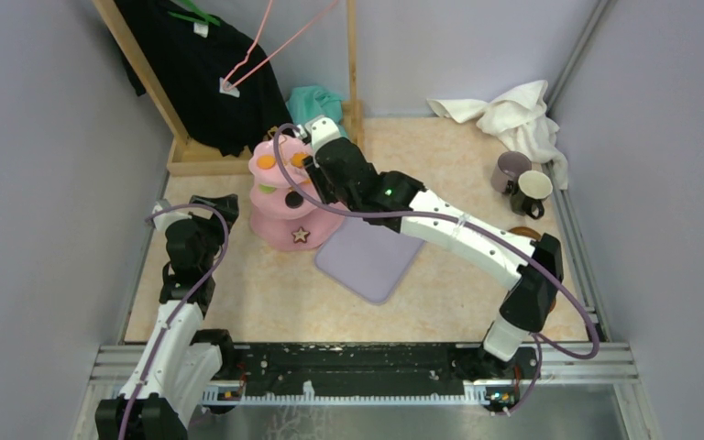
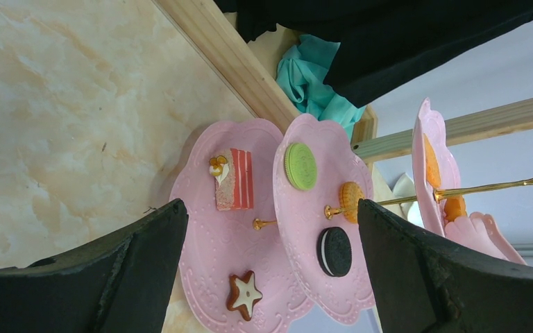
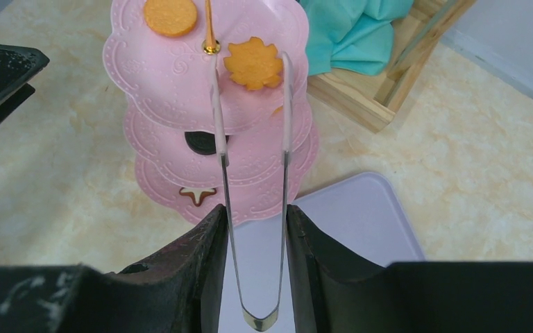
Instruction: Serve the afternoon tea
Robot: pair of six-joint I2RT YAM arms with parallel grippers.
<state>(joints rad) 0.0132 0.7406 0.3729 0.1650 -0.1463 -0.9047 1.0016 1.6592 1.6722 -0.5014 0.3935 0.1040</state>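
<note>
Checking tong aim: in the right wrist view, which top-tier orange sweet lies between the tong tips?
The leaf-shaped cookie, right of the gold post; the round cookie lies left of the post, outside the tongs.

Pink three-tier stand (image 3: 159, 76), rims embossed and scalloped, with a gold stem. Sweets: plain orange round (image 3: 170, 15), orange leaf (image 3: 253, 64), green round (image 2: 300, 166), black round (image 2: 334, 251) with white filling, brown star (image 2: 244, 295) iced white, red-and-pink striped cake slice (image 2: 234, 179). Thin tongs (image 3: 217, 125): pale pink tips, metallic arms. Lilac tray (image 1: 371, 257). The desk (image 1: 266, 293) is cream, marbled in orange. One mauve mug (image 1: 511, 170), one cream mug (image 1: 533, 188).
</note>
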